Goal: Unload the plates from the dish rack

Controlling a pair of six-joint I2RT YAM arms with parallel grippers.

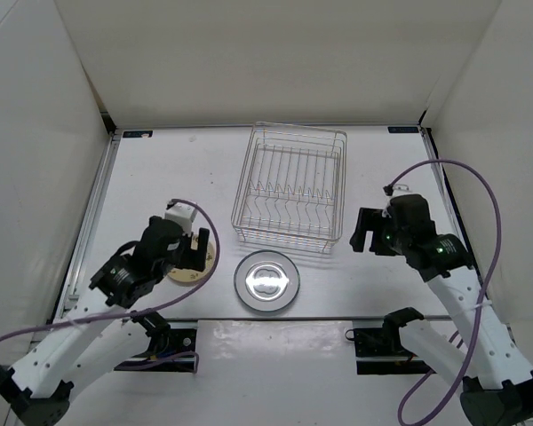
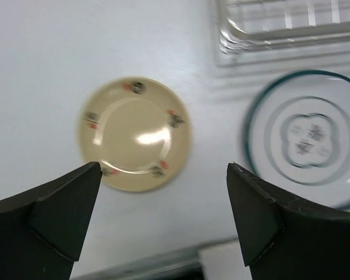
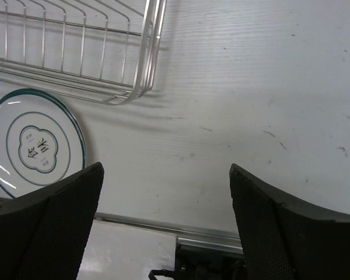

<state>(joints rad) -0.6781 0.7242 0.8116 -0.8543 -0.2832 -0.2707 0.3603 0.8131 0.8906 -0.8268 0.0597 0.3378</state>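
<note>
With the tan plate [image 2: 135, 134] and white plate [image 1: 266, 280] lying flat on the table [image 1: 160, 177] near the dish rack [image 1: 290, 197], which shows no plates, the left end effector [image 2: 162, 169] and right end effector [image 3: 166, 169] hang wide open, holding nothing.

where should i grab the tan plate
Probably by its rim, coming from above. The tan plate lies flat on the table, so only the rim offers a hold. Its left edge is free, while the white plate sits to its right. The open left hand hangs right over it.
</note>
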